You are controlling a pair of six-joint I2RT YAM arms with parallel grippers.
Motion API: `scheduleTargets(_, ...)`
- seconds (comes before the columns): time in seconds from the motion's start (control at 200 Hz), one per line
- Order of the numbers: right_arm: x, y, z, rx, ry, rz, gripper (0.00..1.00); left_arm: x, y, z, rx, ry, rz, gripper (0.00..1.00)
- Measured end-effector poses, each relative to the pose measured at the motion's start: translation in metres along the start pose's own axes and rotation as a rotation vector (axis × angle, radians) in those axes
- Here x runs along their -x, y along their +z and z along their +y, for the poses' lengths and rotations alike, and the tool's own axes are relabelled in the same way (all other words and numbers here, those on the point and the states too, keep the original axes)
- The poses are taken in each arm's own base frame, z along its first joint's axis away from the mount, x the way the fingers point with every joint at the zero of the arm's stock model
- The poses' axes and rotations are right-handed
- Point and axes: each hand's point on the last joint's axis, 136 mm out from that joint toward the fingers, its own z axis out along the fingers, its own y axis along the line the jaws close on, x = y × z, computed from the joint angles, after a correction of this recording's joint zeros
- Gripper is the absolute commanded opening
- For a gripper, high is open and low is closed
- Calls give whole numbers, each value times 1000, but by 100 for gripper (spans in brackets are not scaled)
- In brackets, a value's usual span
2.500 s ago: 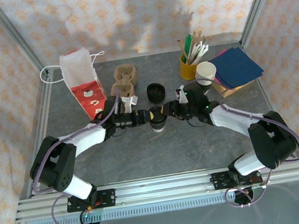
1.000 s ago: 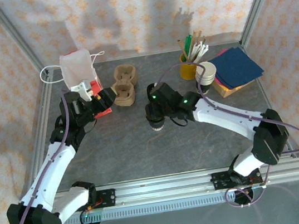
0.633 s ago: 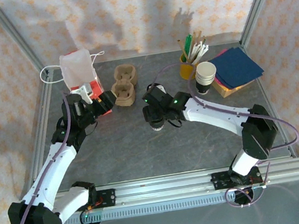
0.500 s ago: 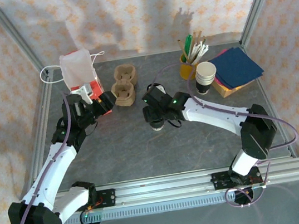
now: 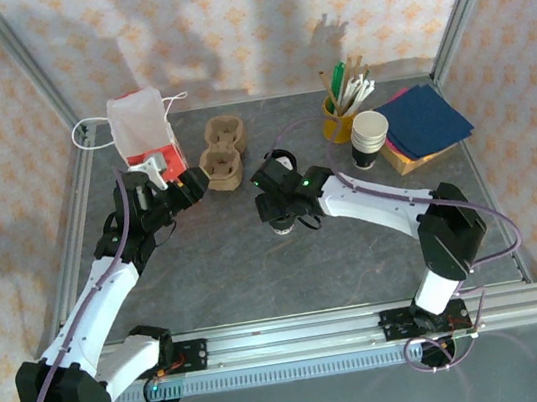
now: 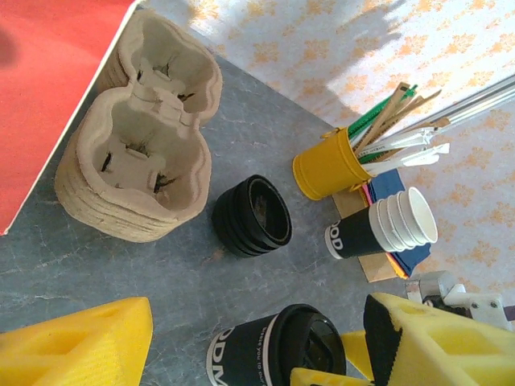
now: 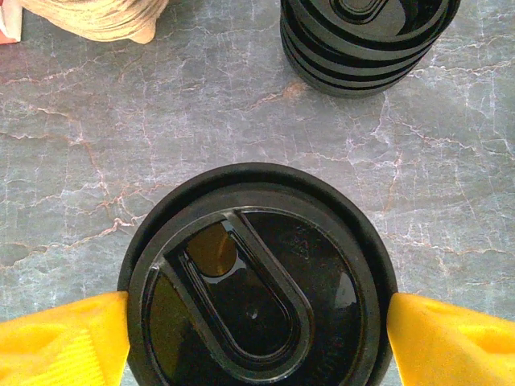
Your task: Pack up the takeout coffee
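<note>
Standing upright on the grey table (image 5: pixel 259 273), the takeout coffee cup (image 6: pixel 245 354) showed white letters reading "ODM", cut off by the frame edge, below its black lid (image 7: pixel 257 297). The right gripper (image 5: pixel 277 206) hung directly over it, one finger at each side of the lid's rim; whether they clamped it could not be told. The left gripper (image 5: pixel 189 187), fingers spread and empty, sat left of the cup, beside the pulp cup carrier (image 6: pixel 133 165).

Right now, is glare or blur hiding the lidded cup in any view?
Right wrist: lid sharp, mild sheen only. Left wrist: cup crisp but cut by bottom edge. Top external: even light, shadows on back wall, cup largely under the right arm.
</note>
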Motion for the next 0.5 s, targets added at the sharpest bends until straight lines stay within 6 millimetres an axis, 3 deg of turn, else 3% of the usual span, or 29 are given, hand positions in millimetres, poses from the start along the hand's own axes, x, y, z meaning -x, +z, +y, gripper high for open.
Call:
scheduleTargets(0.3,3,3,0,-20,-7,3,72,-1,0,2,5,-1,0,71)
scheduleTargets(0.5,5,5,2,-27,-15,7,76,1,0,4,9,-3,-4,71)
